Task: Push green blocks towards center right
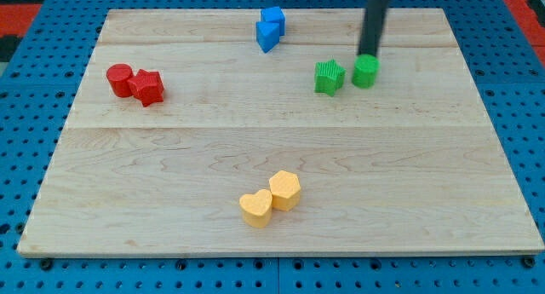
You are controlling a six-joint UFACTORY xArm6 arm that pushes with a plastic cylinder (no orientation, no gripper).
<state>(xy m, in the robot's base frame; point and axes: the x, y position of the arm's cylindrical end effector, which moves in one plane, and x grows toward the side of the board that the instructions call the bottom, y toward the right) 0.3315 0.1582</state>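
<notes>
Two green blocks sit in the upper right part of the wooden board (170, 158): a green star-like block (329, 77) and, just to its right, a green round block (366, 72). The dark rod comes down from the view's top, and my tip (369, 54) is right behind the green round block, at its top edge, touching or nearly touching it. The star-like green block lies a little to the left and below the tip.
Two blue blocks (271, 28) stand together at the top centre. A red cylinder (120, 79) and a red block (148, 88) sit at the left. Two yellow blocks (271, 200) lie at bottom centre. A blue pegboard (528, 115) surrounds the board.
</notes>
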